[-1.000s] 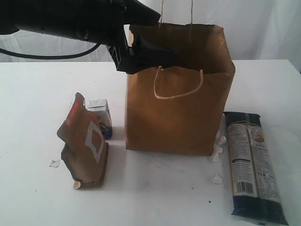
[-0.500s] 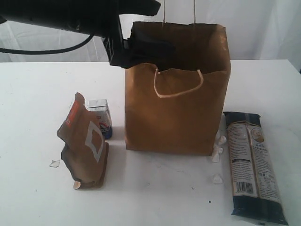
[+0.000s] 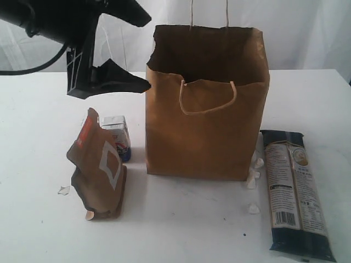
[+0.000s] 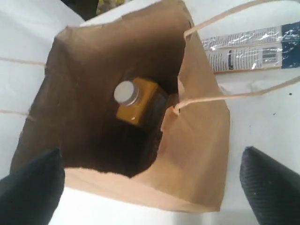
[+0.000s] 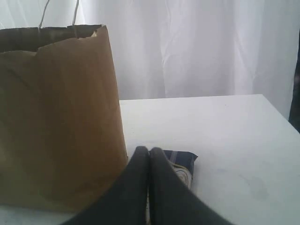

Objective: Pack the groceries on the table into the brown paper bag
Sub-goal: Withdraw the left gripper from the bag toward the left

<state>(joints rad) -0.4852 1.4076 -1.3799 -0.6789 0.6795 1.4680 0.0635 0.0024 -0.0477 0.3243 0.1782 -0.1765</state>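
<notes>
pulling my left pincer (image 3: pixel 146 52) clear of the brown paper bag (image 3: pixel 208 137), jaws wide, empty: yellow white-capped bottle (image 4: pixel 138 101) sits inside, leaving brown foil pouch (image 3: pixel 98 170), small white-blue carton (image 3: pixel 118 134) and long dark pasta packet (image 3: pixel 293 192) on the table (image 3: pixel 33 230).

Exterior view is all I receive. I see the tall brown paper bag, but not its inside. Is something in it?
Observer: Yes. The left wrist view looks down into the tall brown paper bag. A yellow bottle with a white cap sits at the bottom, cap upward.
Operator: Does the left gripper hold something?
Observer: No. The left gripper is open and holds nothing. Its black fingertips are far apart.
Operator: Where is the right gripper?
Observer: The right gripper is shut, low over the white table, beside the bag, with the long dark pasta packet just beyond its tips.
</notes>
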